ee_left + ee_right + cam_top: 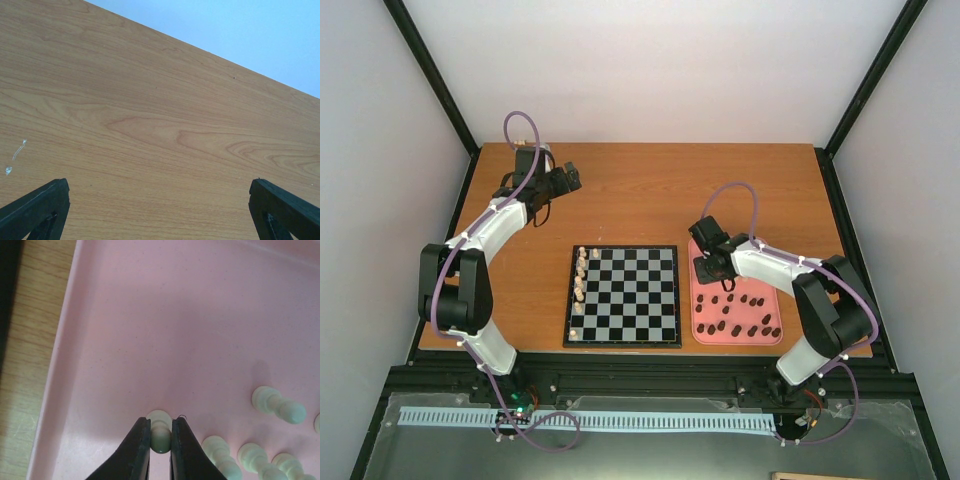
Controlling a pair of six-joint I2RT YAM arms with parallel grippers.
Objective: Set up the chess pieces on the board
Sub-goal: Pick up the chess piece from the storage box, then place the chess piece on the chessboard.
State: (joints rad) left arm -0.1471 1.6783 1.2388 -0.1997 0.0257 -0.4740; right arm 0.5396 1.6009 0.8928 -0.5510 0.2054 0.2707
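Clamped tight in the right claw (160,427): one chess piece (160,439), down in the pink tray (150,315) by its left wall. Seems to stand upright, fat end pointing away from the claw. Needs carrying left, over to the board (640,300) beside the tray. Far off on the left, wide apart and empty: the left claw (157,190).

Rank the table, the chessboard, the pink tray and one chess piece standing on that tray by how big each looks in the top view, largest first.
1. table
2. chessboard
3. pink tray, partly covered by the right arm
4. chess piece

All rest at table level, so nearness hardly skews this.
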